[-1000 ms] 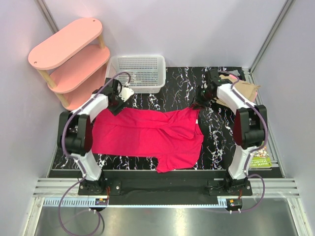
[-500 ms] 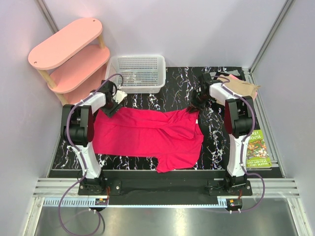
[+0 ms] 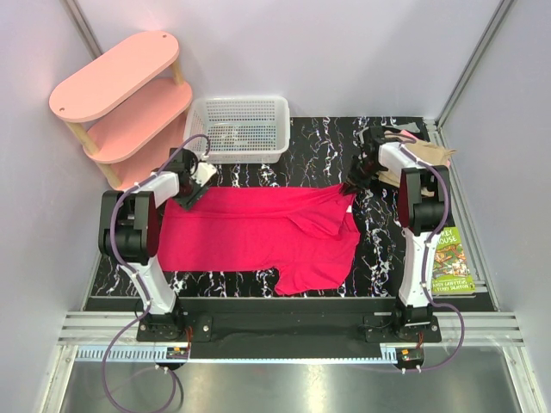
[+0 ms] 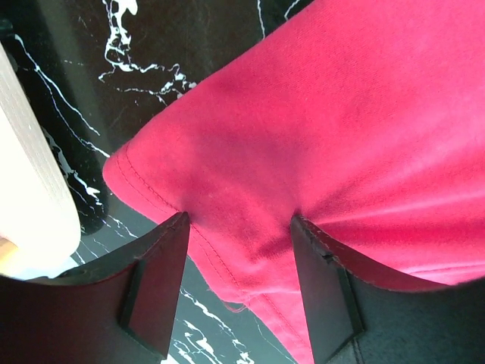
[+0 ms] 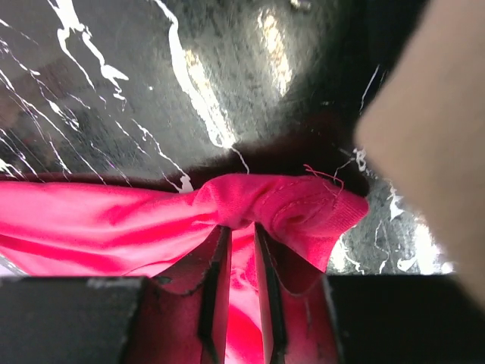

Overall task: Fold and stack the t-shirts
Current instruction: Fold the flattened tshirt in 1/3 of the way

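Observation:
A crimson-pink t-shirt lies spread across the black marble table. My left gripper is at the shirt's far left corner. In the left wrist view it stands open, its wide-apart fingers straddling the hemmed corner, with creases running out from the right fingertip. My right gripper is at the far right corner. In the right wrist view it is shut on a bunched fold of the t-shirt. A folded tan t-shirt sits at the far right.
A white mesh basket stands at the back of the table, just beyond the left gripper. A pink three-tier shelf stands at the back left. A green book lies beside the right arm's base.
Both grippers have moved outward, and the shirt's far edge is now drawn straighter and wider. The right jaws have narrowed on the cloth.

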Controlling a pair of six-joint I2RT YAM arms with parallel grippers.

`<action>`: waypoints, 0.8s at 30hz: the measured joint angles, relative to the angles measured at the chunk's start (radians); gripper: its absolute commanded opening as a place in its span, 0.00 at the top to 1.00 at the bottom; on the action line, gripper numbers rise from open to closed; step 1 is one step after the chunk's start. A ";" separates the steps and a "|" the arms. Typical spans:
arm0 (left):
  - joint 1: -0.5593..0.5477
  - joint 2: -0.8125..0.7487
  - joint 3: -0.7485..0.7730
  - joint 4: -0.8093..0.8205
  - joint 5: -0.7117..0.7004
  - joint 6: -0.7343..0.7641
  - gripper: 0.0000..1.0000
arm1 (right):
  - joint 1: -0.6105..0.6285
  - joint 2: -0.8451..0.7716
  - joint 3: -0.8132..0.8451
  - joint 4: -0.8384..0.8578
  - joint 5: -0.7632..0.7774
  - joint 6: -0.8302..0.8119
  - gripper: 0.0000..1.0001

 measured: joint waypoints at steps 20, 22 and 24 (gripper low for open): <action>-0.010 -0.292 -0.007 -0.169 0.072 -0.073 0.37 | 0.230 -0.232 0.162 -0.120 0.372 -0.111 0.62; -0.018 -0.341 -0.002 -0.185 0.083 -0.090 0.37 | 0.377 -0.326 0.108 -0.110 0.447 -0.130 0.74; -0.024 -0.371 -0.001 -0.196 0.096 -0.101 0.37 | 0.532 -0.383 0.053 -0.100 0.510 -0.146 0.74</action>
